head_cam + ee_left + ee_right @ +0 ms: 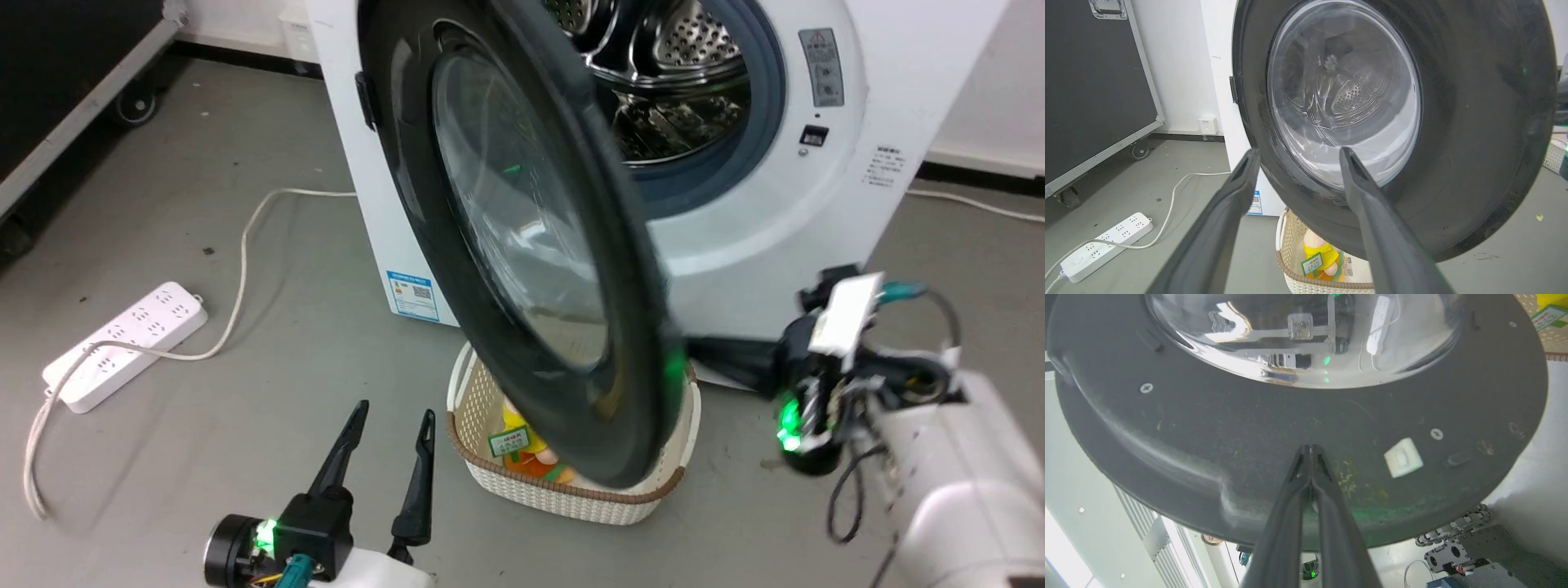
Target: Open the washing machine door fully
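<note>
1. The washing machine door (522,245) is shown swung partly out from the washing machine (759,237), with its lower edge above the basket (571,498).
2. Its outer face is turned leftward, toward the floor (245,367).
3. The left hand (394,408) is held spread.
4. The right hand (1310,448) is clenched against the inner rim.

Floor (286,384) — washing machine (735,245), basket (563,500), power strip (122,343)

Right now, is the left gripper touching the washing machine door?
Apart. The head view shows bare floor between the open left gripper and the door.
</note>
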Tool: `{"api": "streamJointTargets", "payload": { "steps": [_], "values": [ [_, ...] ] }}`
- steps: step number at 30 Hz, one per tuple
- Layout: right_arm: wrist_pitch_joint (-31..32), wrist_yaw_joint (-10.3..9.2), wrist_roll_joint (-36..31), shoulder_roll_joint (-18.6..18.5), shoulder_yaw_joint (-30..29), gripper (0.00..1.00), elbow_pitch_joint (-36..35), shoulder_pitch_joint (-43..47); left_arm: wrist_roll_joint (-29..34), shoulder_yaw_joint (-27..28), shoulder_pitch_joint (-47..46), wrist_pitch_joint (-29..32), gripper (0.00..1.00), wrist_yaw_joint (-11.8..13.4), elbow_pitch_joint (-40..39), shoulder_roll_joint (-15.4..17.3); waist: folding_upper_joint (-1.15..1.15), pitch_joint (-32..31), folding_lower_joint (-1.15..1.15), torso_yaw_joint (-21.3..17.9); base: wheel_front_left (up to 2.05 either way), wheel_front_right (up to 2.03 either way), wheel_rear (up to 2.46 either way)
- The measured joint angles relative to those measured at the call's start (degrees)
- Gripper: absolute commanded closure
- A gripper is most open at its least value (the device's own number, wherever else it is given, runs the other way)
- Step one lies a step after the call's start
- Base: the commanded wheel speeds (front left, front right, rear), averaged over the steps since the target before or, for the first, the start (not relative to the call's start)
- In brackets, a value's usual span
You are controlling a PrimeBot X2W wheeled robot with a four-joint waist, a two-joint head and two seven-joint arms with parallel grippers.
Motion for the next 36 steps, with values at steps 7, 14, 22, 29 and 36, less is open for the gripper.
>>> {"api": "streamJointTargets", "payload": {
  "steps": [7, 14, 22, 29, 36],
  "values": [
    [-6.90, 0.01, 21.49, 0.13, 26.39, 1.00, -9.67, 9.46, -1.49, -0.83, 1.28, 0.01, 0.00, -0.03, -0.15, 0.00, 0.00, -1.05, 0.00, 1.25, 0.00, 0.00, 0.00],
    [-16.63, 0.00, 28.20, 0.54, 36.60, 1.00, -14.19, 11.59, -1.92, -0.37, 1.60, 0.01, 0.00, 0.14, -0.18, 0.00, 0.00, -1.40, 0.02, 1.07, 0.00, 0.00, 0.00],
    [-32.22, 0.00, 21.59, -4.83, 35.91, 0.00, -22.98, 12.21, -1.94, 2.34, 2.66, 0.00, 0.00, 0.71, -0.43, 0.00, 0.00, -3.00, 0.01, -1.56, 0.00, 0.00, 0.00],
    [-61.28, 0.01, -2.97, -16.44, 34.32, 0.00, -39.08, 20.31, -4.01, 4.66, 3.11, 0.00, 0.00, 0.46, -0.15, -0.01, 0.00, -4.26, 0.01, -4.82, 0.00, 0.00, 0.00],
    [-77.17, 0.02, -35.06, -20.97, 29.04, 0.00, -42.69, 31.81, -5.64, 6.58, 3.30, 0.00, 0.00, -0.65, -0.24, 0.00, 0.00, -5.33, 0.00, -8.10, 0.00, 0.00, 0.00]
  ]
}}
